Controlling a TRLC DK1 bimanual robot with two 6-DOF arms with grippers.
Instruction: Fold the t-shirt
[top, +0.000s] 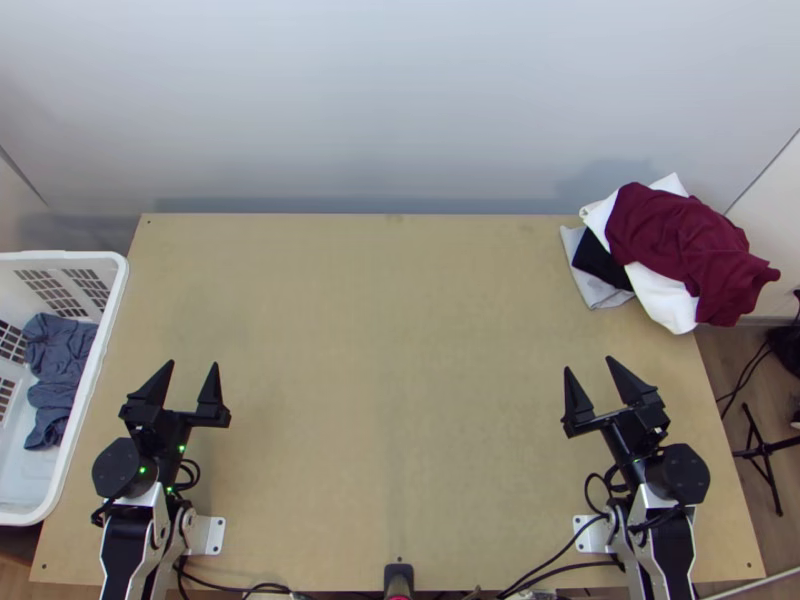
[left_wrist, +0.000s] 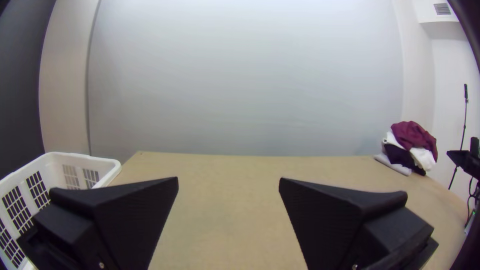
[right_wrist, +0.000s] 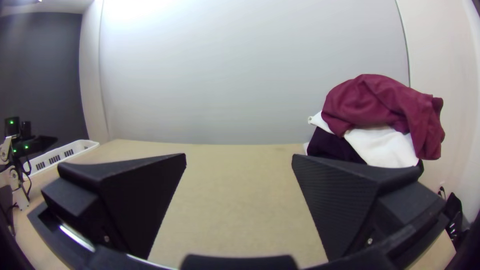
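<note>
No telling which is the t-shirt: blue cloth (top: 60, 350) lies bunched in the basket (top: 88, 390) at the desk's (top: 390, 400) left, maroon cloth (top: 680, 240) tops the far-right pile (top: 658, 295). And both grippers, left (top: 193, 363) and right (top: 588, 363), gape wide, holding nothing!
</note>
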